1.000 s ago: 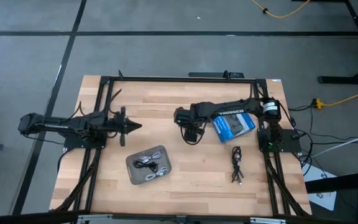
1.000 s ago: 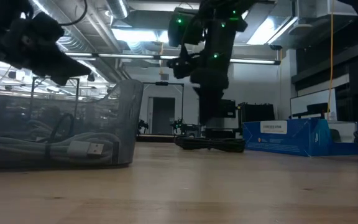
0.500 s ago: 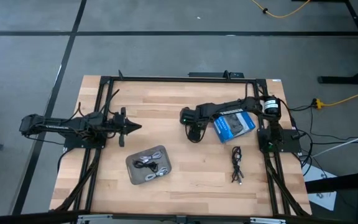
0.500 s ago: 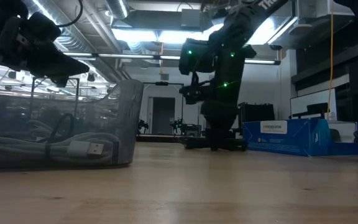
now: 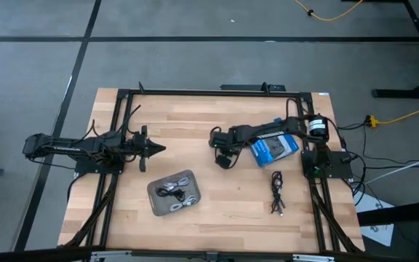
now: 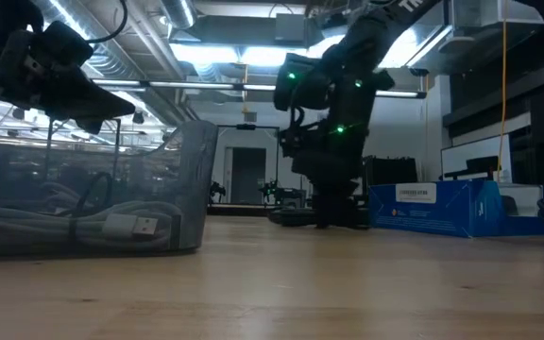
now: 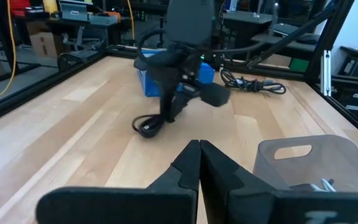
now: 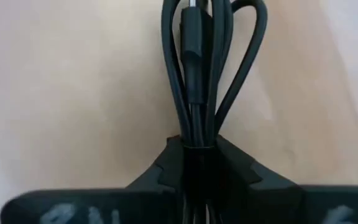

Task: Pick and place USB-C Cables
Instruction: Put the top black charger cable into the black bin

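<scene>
Left claw (image 5: 156,148) at nine o'clock of the worktop (image 5: 195,116), hovering, fingers pressed together. Grey tray (image 5: 172,193) at seven o'clock, holding bundled cables (image 5: 174,191), black and white. Right claw (image 5: 224,157) near centre, low over the wood, pinching a black looped cable (image 8: 199,68) whose loops lie on the surface. Blue packet (image 5: 273,147) at three o'clock, just beside that arm. Another black cable bundle (image 5: 276,193) at four o'clock, lying loose.
</scene>
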